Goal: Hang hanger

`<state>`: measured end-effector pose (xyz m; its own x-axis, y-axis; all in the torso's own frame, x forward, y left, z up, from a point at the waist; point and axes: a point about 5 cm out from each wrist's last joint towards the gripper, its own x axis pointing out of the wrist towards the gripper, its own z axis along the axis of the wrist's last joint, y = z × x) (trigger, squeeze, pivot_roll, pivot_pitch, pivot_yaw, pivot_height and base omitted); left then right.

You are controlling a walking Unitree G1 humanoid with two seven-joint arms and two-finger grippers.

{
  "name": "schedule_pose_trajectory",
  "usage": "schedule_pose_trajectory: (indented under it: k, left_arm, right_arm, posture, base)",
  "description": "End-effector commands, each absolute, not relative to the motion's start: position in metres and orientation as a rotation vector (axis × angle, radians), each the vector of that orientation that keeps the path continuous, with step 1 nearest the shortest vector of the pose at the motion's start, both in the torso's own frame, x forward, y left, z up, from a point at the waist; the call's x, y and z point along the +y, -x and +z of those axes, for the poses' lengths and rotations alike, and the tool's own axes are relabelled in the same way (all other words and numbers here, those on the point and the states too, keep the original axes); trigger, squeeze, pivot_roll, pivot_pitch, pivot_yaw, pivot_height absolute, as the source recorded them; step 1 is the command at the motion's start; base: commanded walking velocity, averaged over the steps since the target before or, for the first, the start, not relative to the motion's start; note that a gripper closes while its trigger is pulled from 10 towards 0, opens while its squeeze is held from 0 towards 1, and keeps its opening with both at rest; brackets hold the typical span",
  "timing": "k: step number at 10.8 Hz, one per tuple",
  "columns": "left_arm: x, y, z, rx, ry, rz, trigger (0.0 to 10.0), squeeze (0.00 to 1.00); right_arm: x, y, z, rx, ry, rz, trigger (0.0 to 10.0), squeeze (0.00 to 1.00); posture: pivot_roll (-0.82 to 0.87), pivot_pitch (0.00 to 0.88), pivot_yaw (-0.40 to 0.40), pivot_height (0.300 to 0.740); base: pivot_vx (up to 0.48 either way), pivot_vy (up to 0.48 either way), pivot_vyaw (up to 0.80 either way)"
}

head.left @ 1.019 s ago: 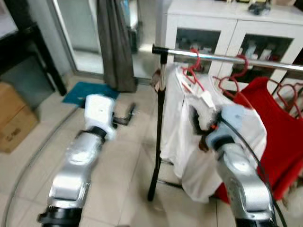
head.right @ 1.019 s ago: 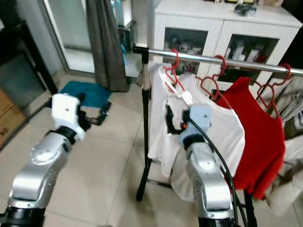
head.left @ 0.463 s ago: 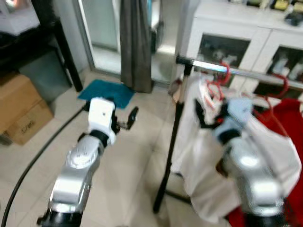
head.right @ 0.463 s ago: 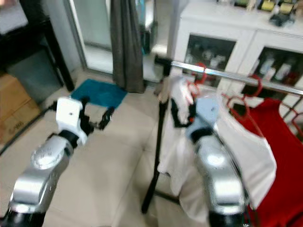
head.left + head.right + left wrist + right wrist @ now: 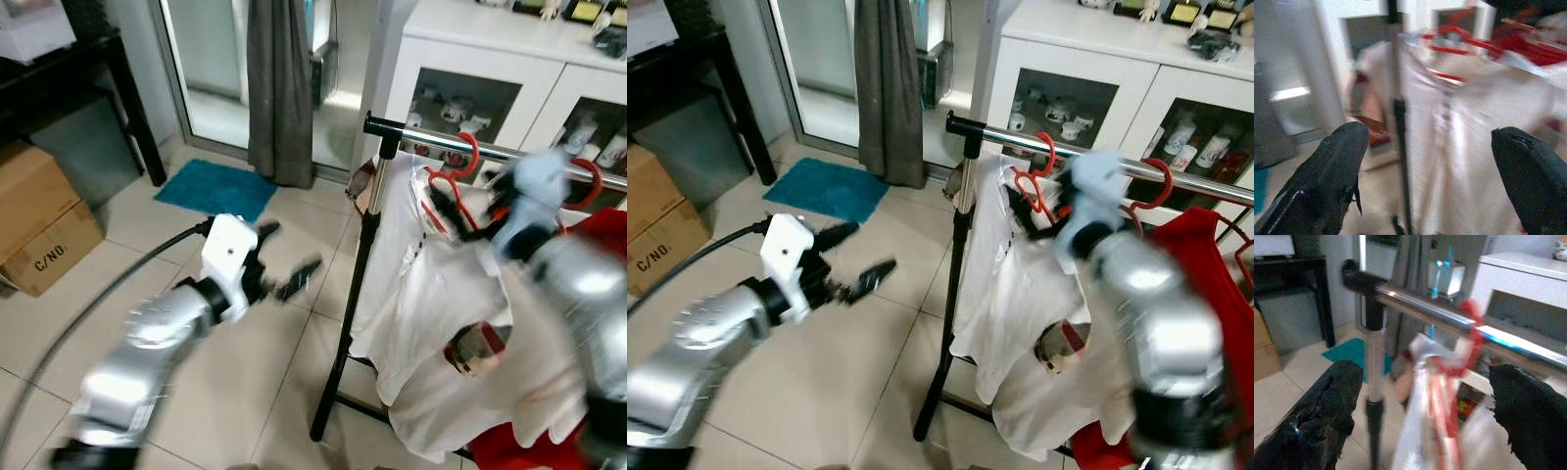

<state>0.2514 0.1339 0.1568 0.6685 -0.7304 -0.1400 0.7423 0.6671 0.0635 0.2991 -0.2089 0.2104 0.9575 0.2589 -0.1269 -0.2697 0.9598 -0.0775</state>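
My right end effector (image 5: 1034,217) is raised level with the rail (image 5: 1058,147), its two black fingers (image 5: 1327,404) spread apart and released, gripping nothing. Just ahead of them the red hanger (image 5: 1038,166) hooks over the rail, carrying a white shirt (image 5: 1004,294) that drapes down below my wrist. The rack's dark upright post (image 5: 950,294) stands just to my left of this end effector.

My left end effector (image 5: 862,259) reaches forward at a lower height over the tiled floor (image 5: 823,372), its fingers (image 5: 1327,171) also wide apart and empty, pointing toward the post and the shirt but well short of them.

To the right of my right arm a second red hanger (image 5: 1161,191) sits on the same rail above a red garment (image 5: 1205,264). Behind the rail stands a white cabinet (image 5: 1097,59) with glass doors; small white pieces sit on its shelves, too small to identify. Beyond my left end effector lie a teal mat (image 5: 828,188) and a grey curtain (image 5: 887,88); a cardboard box (image 5: 661,230) sits further left.
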Motion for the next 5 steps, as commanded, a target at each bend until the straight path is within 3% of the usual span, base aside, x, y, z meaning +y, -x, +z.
schedule_pose_trajectory:
  k: [1,5]
  left_arm:
    - [0.133,-0.246,0.156,0.14,-0.113,-0.908,10.0,0.75]
    - [0.131,-0.239,0.16,0.193,-0.156,-1.04,10.0,0.71]
  right_arm:
    - [-0.22,-0.303,0.215,0.15,0.09,0.279,10.0,0.0]
    - [-0.238,-0.335,0.216,0.332,0.035,0.39,10.0,0.0]
  posture:
    - [0.06,0.005,-0.026,0.74]
    - [0.06,0.0,-0.045,0.74]
  base:
    - [0.0,0.0,0.0]
    - [0.0,0.0,0.0]
